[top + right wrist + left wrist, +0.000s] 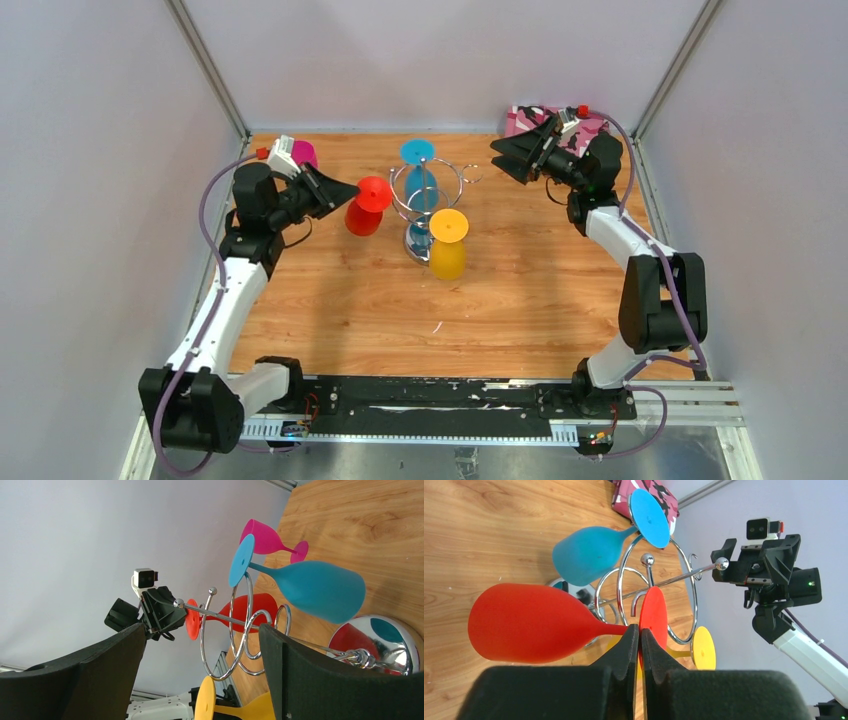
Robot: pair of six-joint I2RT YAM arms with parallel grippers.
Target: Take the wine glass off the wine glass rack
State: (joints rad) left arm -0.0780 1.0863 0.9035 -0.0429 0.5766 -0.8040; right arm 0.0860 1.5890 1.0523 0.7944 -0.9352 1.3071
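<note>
while left claw (640, 633) pinches red glass (529, 622), rack (647, 559) just beside

I note the rack (416, 240) at the middle of the bench (530, 300). Rear glass (420, 172) and front glass (447, 250) hang on it; left glass (364, 212) is held just beside it; fourth glass (304, 153) stands far left.

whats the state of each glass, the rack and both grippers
wine glass rack: upright
left gripper: shut on red wine glass foot
right gripper: open, empty
red wine glass: upside down, held
blue wine glass: hanging upside down on wine glass rack
yellow wine glass: same
pink wine glass: upright on table
</note>
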